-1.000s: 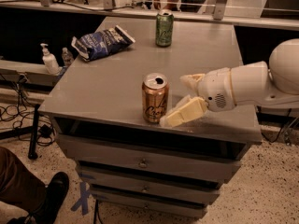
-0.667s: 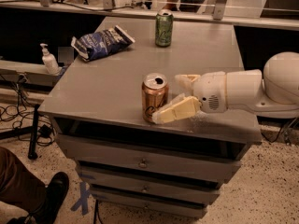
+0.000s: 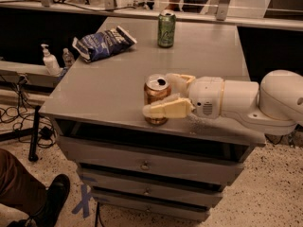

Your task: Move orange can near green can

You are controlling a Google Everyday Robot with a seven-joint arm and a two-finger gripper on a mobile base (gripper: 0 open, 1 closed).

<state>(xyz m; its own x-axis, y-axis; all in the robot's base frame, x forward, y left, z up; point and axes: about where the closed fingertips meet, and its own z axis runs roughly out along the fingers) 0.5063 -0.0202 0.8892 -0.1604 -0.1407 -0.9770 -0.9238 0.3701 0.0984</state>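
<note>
Claw (image 3: 159, 95) advanced to straddle orange can (image 3: 153, 91), cannot tell whether gripping; green can (image 3: 166, 30) far back on tabletop (image 3: 109, 84); speckled floor (image 3: 265, 193)

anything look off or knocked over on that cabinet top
Nothing is tipped or spilled. The orange can stands upright near the front edge with the gripper at it, the green can upright at the far edge. Only the chip bag looks slightly off, seeming to overhang the left edge.

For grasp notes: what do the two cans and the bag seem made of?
The orange can, at the gripper near the table edge: metal, likely aluminium, shiny coppery wall, silver top. The green can: same, glossy. The bag: crinkled glossy foil or plastic.
</note>
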